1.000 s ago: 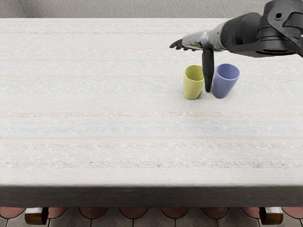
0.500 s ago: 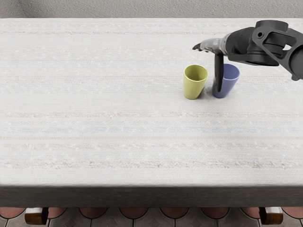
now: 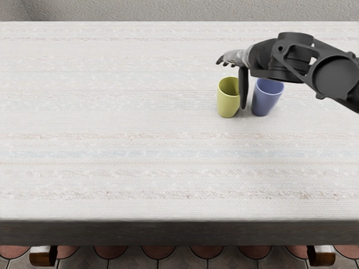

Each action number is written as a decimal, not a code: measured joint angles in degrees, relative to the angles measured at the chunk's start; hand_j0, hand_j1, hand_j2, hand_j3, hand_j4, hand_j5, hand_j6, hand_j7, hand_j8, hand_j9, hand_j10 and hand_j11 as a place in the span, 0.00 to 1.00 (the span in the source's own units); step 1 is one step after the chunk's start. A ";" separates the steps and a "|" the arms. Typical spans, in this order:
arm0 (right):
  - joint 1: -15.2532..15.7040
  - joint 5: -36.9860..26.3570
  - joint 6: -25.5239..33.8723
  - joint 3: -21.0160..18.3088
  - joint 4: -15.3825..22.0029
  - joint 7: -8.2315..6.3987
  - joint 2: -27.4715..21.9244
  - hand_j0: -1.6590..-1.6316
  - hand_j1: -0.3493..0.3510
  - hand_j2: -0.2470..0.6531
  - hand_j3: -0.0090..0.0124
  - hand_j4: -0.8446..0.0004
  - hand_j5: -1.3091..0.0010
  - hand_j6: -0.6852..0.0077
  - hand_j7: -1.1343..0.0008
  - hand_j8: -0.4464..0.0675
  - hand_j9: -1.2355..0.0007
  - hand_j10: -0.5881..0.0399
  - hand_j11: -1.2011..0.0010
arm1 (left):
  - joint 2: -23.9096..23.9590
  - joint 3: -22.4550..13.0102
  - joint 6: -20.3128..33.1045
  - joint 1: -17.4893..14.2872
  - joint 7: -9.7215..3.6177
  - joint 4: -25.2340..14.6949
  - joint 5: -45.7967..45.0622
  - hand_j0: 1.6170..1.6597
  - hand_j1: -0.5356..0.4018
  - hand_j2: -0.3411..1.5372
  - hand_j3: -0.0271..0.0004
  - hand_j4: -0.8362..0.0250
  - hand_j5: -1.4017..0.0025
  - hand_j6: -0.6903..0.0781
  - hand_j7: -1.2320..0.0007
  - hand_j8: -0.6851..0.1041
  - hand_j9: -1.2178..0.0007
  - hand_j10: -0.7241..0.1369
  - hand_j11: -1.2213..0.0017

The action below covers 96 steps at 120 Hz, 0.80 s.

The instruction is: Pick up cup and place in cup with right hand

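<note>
Yellow cup [image 3: 228,101], upright on table [image 3: 123,151]; blue cup [image 3: 266,101] beside it. Right robot hand [image 3: 238,58]: spread, empty. Hazard: low sideways sweep, narrow gap, could topple either.

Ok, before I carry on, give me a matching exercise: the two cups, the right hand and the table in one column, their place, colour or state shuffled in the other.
Things
1. yellow cup
2. blue cup
3. right hand
4. table

Place, colour or state
A. open, with its thumb pointing down
B. pale, with faint stripes
C. upright, nearer the picture's right edge than the other cup
D. upright, nearer the picture's left edge than the other cup

Right pairs: 1-D, 2-C, 3-A, 4-B
</note>
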<state>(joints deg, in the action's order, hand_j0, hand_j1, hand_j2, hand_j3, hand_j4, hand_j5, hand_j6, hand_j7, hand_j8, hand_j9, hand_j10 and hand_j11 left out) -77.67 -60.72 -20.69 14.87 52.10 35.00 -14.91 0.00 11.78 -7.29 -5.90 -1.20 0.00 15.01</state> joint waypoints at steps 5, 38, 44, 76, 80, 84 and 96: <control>0.09 -0.01 0.59 -0.06 -0.03 0.00 0.16 0.04 0.14 0.26 0.42 0.90 0.92 0.86 0.91 0.70 0.91 0.80 0.91 | 0.00 0.00 0.00 0.00 0.01 0.00 0.00 0.96 0.92 0.18 0.99 0.95 0.98 0.87 0.98 0.84 0.98 0.82 0.98; 0.55 -0.48 3.76 -1.01 -1.97 0.00 2.45 0.04 0.29 0.24 0.42 0.80 0.83 0.74 0.80 0.53 0.82 0.66 0.81 | 0.00 0.00 0.00 -0.02 -0.01 0.00 0.01 0.96 0.92 0.18 0.99 0.95 0.98 0.87 0.98 0.84 0.98 0.82 0.98; 0.59 -0.60 4.25 -1.37 -2.45 0.00 3.02 0.04 0.31 0.24 0.42 0.78 0.82 0.72 0.79 0.51 0.81 0.65 0.81 | 0.00 0.00 0.00 0.00 -0.01 0.00 0.00 0.96 0.92 0.18 0.99 0.95 0.98 0.87 0.98 0.84 0.98 0.82 0.98; 1.75 -0.86 8.31 -4.07 -3.16 0.00 3.89 0.04 0.35 0.23 0.42 0.76 0.80 0.69 0.77 0.47 0.79 0.61 0.78 | 0.00 0.00 0.00 -0.03 0.01 0.00 -0.01 0.96 0.92 0.18 0.99 0.95 0.98 0.87 0.98 0.84 0.98 0.82 0.98; 1.86 -0.86 8.59 -4.26 -3.18 0.00 3.92 0.04 0.35 0.23 0.42 0.76 0.80 0.69 0.77 0.47 0.79 0.61 0.78 | 0.00 0.00 0.00 -0.01 0.01 0.00 0.00 0.96 0.92 0.18 0.99 0.95 0.98 0.87 0.98 0.84 0.98 0.82 0.98; 1.95 -0.87 8.80 -4.40 -3.19 0.00 3.94 0.04 0.35 0.23 0.42 0.75 0.80 0.69 0.77 0.47 0.78 0.61 0.78 | 0.00 0.00 0.00 0.00 0.00 0.00 0.00 0.96 0.92 0.18 0.99 0.95 0.98 0.87 0.98 0.84 0.98 0.82 0.98; 2.09 -0.87 9.72 -5.12 -3.32 0.00 4.30 0.04 0.35 0.23 0.42 0.75 0.79 0.68 0.76 0.46 0.78 0.60 0.78 | 0.00 0.00 0.00 -0.02 0.00 0.00 0.00 0.96 0.92 0.18 0.99 0.95 0.98 0.87 0.98 0.84 0.98 0.82 0.98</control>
<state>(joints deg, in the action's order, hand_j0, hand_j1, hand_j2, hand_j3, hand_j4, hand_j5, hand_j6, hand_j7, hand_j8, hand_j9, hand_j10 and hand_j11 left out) -75.58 -61.59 -10.98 9.75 48.77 35.00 -10.60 0.00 11.78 -7.29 -5.92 -1.20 0.00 15.01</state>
